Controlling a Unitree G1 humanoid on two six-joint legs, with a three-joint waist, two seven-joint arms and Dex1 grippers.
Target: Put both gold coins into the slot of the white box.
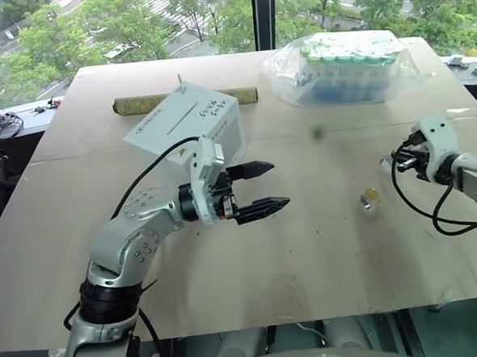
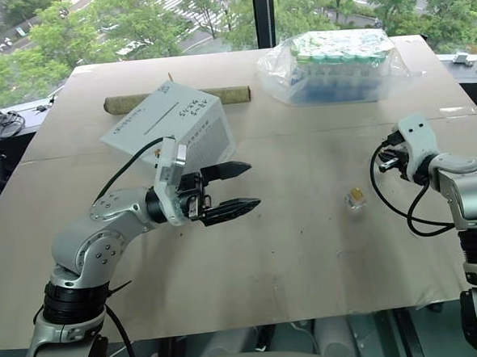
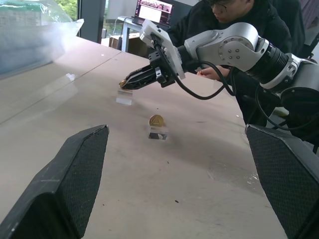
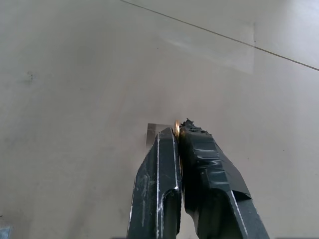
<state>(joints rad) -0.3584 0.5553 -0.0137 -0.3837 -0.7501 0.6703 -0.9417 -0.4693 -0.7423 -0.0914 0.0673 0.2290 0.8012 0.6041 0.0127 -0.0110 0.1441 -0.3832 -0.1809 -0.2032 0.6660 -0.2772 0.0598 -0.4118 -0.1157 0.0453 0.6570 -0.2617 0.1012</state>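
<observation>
The table (image 1: 307, 247) is topped with matt, pale brown board, faintly scuffed; the white box (image 1: 188, 121) looks like smooth matt cardboard with fine print; each gold coin (image 3: 156, 120) is glossy yellow metal, one standing in a clear plastic holder (image 3: 158, 133); the bag (image 1: 341, 67) is shiny, crinkled clear plastic; the left gripper (image 1: 259, 187) has matt black textured fingers (image 3: 65, 184).

Between the two arms a broad stretch of bare counter (image 1: 307, 247) is left open, broken only by a coin (image 1: 371, 195) upright in a clear holder (image 1: 370, 201). Along the far side the way is blocked by the white box (image 1: 187, 125), a roll (image 1: 145, 104) behind it and a bag of tubes (image 1: 341, 67). The box's slot (image 1: 182, 119) lies uncovered, facing up.
</observation>
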